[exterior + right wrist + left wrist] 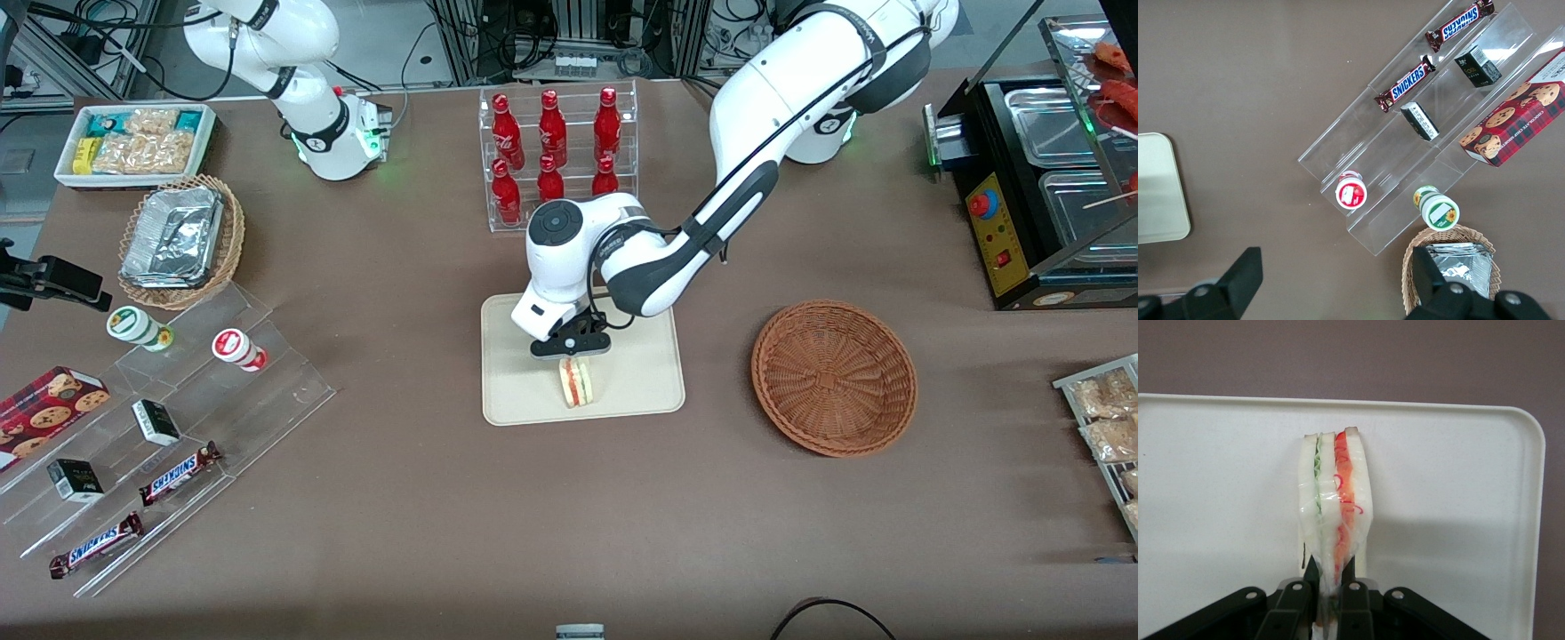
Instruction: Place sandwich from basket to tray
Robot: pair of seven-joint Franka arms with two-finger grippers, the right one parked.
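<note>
The sandwich (pixel 577 382) (pixel 1335 500), a clear-wrapped wedge with red and green filling, stands on edge over the part of the cream tray (pixel 640 373) (pixel 1218 507) nearest the front camera. My left gripper (pixel 572 354) (pixel 1330 570) is directly above it, shut on the wedge's upper end, the black fingers (pixel 1349 570) pinching the wrap and bread. I cannot tell whether the sandwich's lower end touches the tray. The reddish-brown wicker basket (pixel 834 378) sits beside the tray, toward the working arm's end of the table, with nothing in it.
A clear rack of red bottles (pixel 553 156) stands farther from the front camera than the tray. Toward the parked arm's end are a tan basket of foil trays (pixel 178 240), a white snack box (pixel 133 142) and acrylic steps with snacks (pixel 160 427). A black food warmer (pixel 1040 196) is at the working arm's end.
</note>
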